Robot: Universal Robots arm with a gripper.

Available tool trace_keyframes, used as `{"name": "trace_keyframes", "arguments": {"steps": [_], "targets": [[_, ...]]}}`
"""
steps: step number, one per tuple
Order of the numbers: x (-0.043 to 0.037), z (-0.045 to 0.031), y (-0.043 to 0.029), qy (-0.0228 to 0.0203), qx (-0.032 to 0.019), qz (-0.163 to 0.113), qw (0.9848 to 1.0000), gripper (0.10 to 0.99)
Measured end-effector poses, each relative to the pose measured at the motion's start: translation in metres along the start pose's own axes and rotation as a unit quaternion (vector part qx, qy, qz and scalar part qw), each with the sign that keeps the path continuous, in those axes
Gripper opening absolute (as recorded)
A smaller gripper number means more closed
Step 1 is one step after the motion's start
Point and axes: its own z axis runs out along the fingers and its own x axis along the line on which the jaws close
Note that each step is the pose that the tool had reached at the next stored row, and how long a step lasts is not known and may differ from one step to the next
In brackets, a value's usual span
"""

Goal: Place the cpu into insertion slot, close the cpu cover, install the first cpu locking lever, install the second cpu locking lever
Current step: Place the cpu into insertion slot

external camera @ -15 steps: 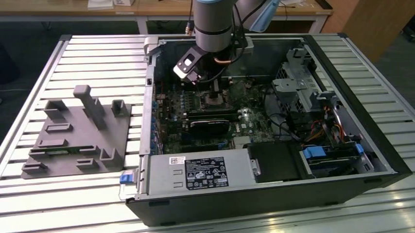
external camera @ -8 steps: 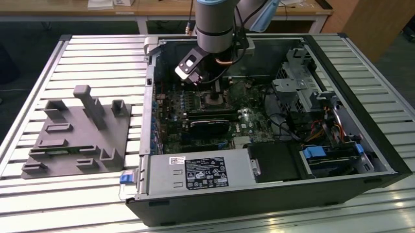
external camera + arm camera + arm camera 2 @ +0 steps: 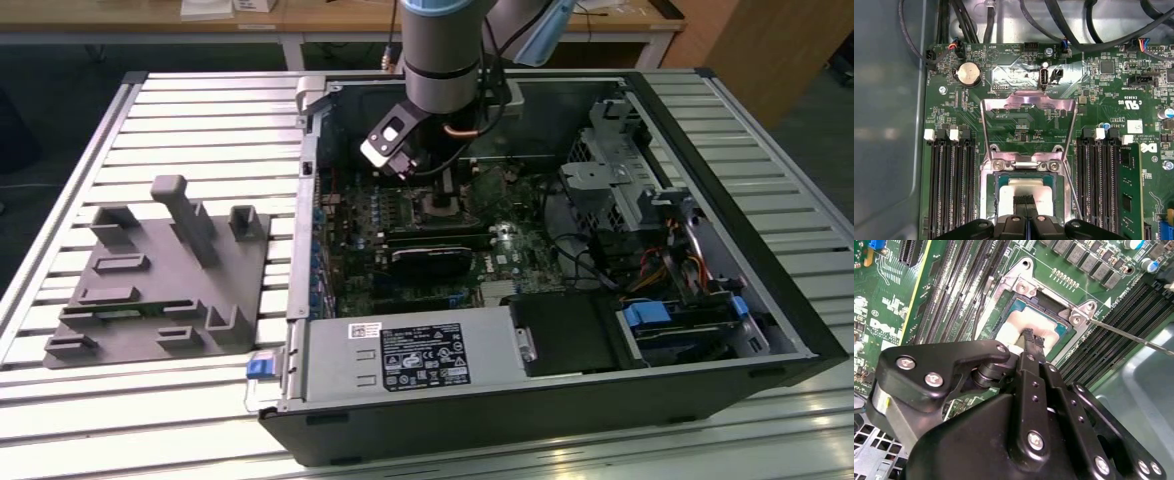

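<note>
The slatted metal counter (image 3: 200, 110) carries an open computer case (image 3: 534, 415) lying on its side. The arm (image 3: 441, 50) reaches down into the far half of the case. A grey moulded fixture (image 3: 160, 270) sits on the counter at the exterior view's left, apart from the case. Along the case's near wall lies the power supply (image 3: 334, 365), bearing a black label (image 3: 424, 357) covered in white print.

The green motherboard (image 3: 1094, 105) fills the case floor. It has white lettering and small white stickers (image 3: 1134, 126), and black memory slots (image 3: 949, 185) run on either side of the socket. The cpu cover (image 3: 1029, 101) is swung open, on the side of the insertion slot (image 3: 1026, 164) toward the coin cell (image 3: 968, 75). The board shows through its square window.

The cpu (image 3: 1024, 187) lies flat in the insertion slot with its pale metal top facing outward. It is square, so it has no long axis, and its edges run parallel to the slot's silvery rim.

The gripper (image 3: 1025, 200) stands right over the cpu's middle, its jaws drawn together with nothing between them. In the second wrist view the tips (image 3: 1032, 338) meet the cpu's top. Whether they press on it cannot be told. A thin wire lever (image 3: 1134, 337) angles free beside the slot, unlatched.
</note>
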Motion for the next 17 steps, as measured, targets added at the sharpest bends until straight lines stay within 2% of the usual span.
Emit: {"name": "trace_keyframes", "arguments": {"steps": [12, 14, 17], "targets": [[-0.0001, 0.0011, -0.0001, 0.0002, -0.0001, 0.001, 1.0, 0.106], [0.0002, -0.0007, 0.0002, 0.0006, -0.0004, 0.001, 1.0, 0.106], [0.0003, -0.0077, 0.0007, 0.0002, -0.0003, 0.001, 1.0, 0.106]]}}
